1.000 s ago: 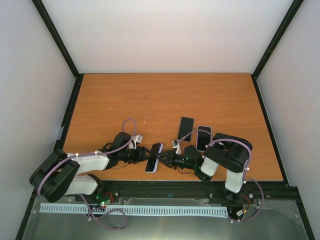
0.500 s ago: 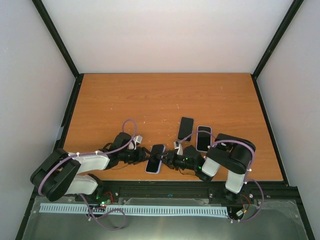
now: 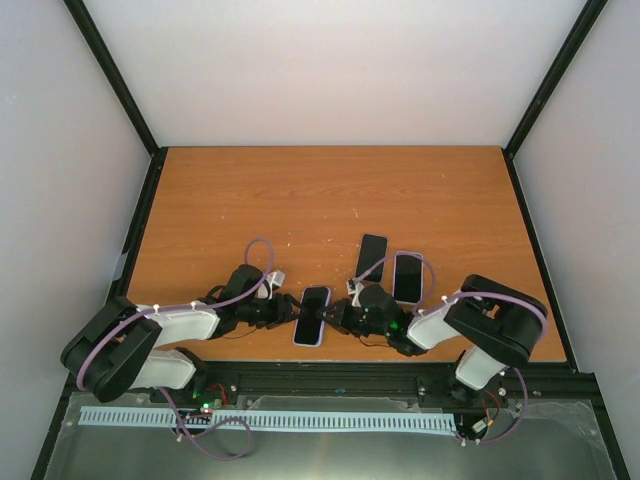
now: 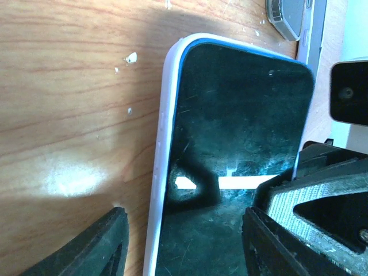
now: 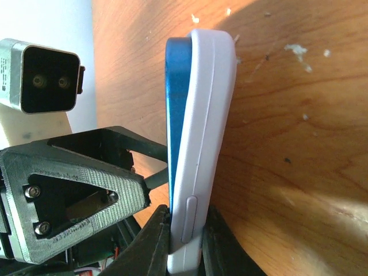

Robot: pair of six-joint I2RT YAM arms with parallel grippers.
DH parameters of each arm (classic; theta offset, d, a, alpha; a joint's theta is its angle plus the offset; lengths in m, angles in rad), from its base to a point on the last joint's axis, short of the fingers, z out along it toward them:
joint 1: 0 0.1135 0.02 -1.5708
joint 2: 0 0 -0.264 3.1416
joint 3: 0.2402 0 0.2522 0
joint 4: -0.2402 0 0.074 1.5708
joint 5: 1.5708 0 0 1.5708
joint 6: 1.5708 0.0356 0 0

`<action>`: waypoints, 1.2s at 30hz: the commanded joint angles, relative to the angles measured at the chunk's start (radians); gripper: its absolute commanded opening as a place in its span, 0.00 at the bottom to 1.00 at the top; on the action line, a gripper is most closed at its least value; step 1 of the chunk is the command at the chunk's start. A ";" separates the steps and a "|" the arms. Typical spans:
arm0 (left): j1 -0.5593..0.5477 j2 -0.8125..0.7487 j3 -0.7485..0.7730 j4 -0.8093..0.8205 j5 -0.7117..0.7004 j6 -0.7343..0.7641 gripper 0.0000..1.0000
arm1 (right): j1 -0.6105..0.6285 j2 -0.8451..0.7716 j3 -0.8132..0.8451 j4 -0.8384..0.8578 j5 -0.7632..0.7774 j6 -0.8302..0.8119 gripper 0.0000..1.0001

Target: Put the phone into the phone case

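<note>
Phone [image 3: 313,316] sits screen up in its white case [image 4: 164,144] on the table [image 3: 300,200], close to the near edge and between the two arms. From above, its long axis runs near to far, with the far end leaning a little to the right and pointing at the back wall. The right gripper [image 3: 337,317] comes in from the right, rolled onto its side. In its wrist view the fingers [image 5: 158,241] are pressed together on the phone and case through their thickness, one on the screen side and one on the back. The same view shows the long edge of the case with a side button. The blue body of the phone shows beside the case on the screen side, wider toward the far end, and we cannot tell if it is fully seated. The left gripper [image 3: 287,313] reaches in from the left with its fingers spread. One finger [image 4: 106,241] stands over bare wood just beside the case, with a strip of table showing between them. The other finger [image 4: 299,224] overlaps the screen, and we cannot tell whether it touches. A black phone [image 3: 372,257] and a pale-rimmed phone [image 3: 407,276] lie flat farther back and to the right, near each other, their long axes also near to far.
</note>
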 commanded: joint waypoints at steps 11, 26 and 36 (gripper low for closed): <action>0.002 -0.297 0.056 -0.046 0.099 -0.065 0.69 | 0.005 -0.429 0.105 -0.422 0.006 -0.298 0.12; 0.006 -0.532 0.077 0.106 0.324 -0.087 0.43 | 0.005 -0.701 0.126 -0.376 -0.099 -0.275 0.11; 0.006 -0.493 -0.007 0.407 0.360 -0.245 0.15 | 0.005 -0.736 0.105 -0.413 -0.071 -0.286 0.23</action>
